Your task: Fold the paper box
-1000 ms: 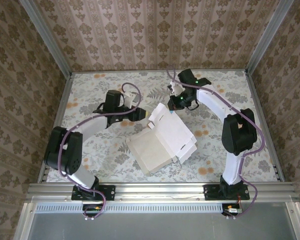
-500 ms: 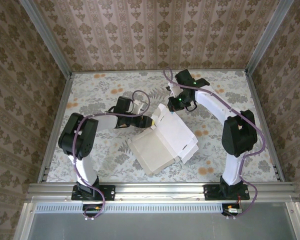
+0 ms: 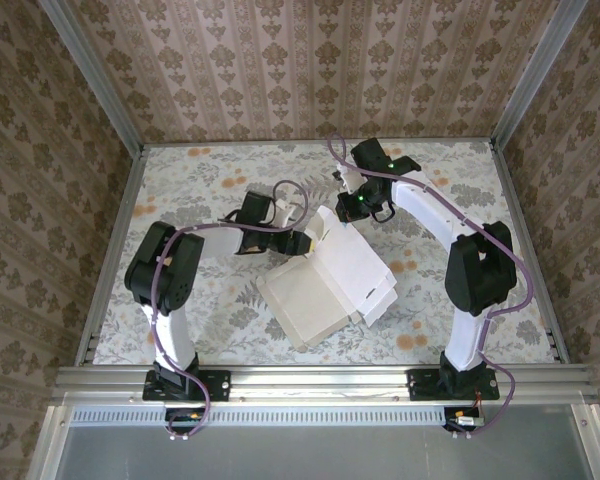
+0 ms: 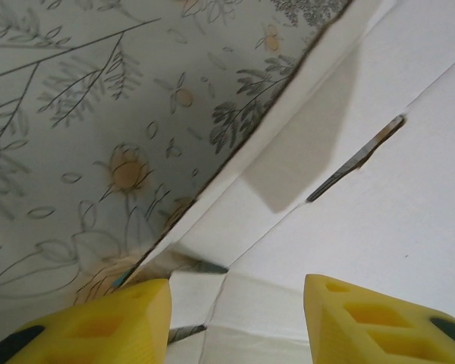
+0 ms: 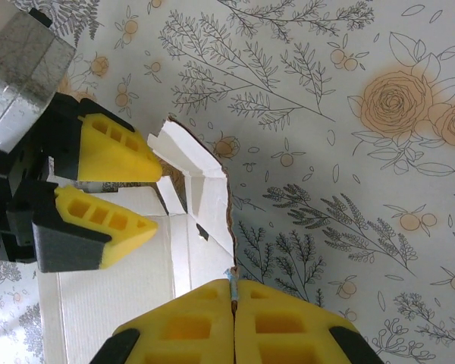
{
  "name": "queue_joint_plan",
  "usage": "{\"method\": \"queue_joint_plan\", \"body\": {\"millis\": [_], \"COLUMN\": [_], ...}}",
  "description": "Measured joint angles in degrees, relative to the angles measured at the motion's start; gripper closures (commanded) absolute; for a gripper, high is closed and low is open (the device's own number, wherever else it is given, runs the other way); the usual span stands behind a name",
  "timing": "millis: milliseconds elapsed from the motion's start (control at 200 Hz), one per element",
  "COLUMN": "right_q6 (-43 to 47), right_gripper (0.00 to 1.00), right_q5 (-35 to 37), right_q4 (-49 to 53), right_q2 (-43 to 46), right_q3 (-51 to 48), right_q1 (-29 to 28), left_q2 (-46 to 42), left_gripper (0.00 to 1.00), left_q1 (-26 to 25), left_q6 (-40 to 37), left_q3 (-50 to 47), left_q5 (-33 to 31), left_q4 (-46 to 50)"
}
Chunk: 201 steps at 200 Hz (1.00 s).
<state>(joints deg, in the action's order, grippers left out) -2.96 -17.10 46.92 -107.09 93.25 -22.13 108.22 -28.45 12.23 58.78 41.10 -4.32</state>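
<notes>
Partly folded paper box of thin white-faced card lies mid-frame in the top view on the floral-patterned table, right gripper pinching the thin edge of its upper flap, left gripper close against that flap, jaws spread

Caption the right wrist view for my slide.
The right hand pinches a flap edge of the box; the open left hand is poised at the flap, above the floral table.
</notes>
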Motion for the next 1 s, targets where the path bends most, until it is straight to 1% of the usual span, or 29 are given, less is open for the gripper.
{"method": "queue_joint_plan", "body": {"millis": [270, 500, 610, 790, 900, 1005], "right_q6": [0.0, 0.0, 0.0, 0.0, 0.0, 0.0], "right_gripper": [0.91, 0.91, 0.91, 0.92, 0.92, 0.92], "right_q5": [0.0, 0.0, 0.0, 0.0, 0.0, 0.0], "right_q4": [0.0, 0.0, 0.0, 0.0, 0.0, 0.0], "right_q2": [0.0, 0.0, 0.0, 0.0, 0.0, 0.0], "right_q3": [0.0, 0.0, 0.0, 0.0, 0.0, 0.0], "right_q1": [0.0, 0.0, 0.0, 0.0, 0.0, 0.0], "left_q2": [1.7, 1.7, 1.7, 1.7, 1.6, 1.2], "left_gripper": [0.47, 0.46, 0.52, 0.62, 0.64, 0.64], "left_q1": [-0.4, -0.9, -1.2, -1.2, -1.2, -1.2], "left_q6": [-1.5, -3.7, -4.2, -4.5, -4.6, -4.8], "left_q3": [1.4, 1.7, 1.7, 1.7, 1.7, 1.6], "left_q5": [-2.6, -6.8, -6.8, -4.8, -4.2, -3.8], "left_q4": [2.6, 5.1, 5.3, 5.7, 5.7, 5.7]}}
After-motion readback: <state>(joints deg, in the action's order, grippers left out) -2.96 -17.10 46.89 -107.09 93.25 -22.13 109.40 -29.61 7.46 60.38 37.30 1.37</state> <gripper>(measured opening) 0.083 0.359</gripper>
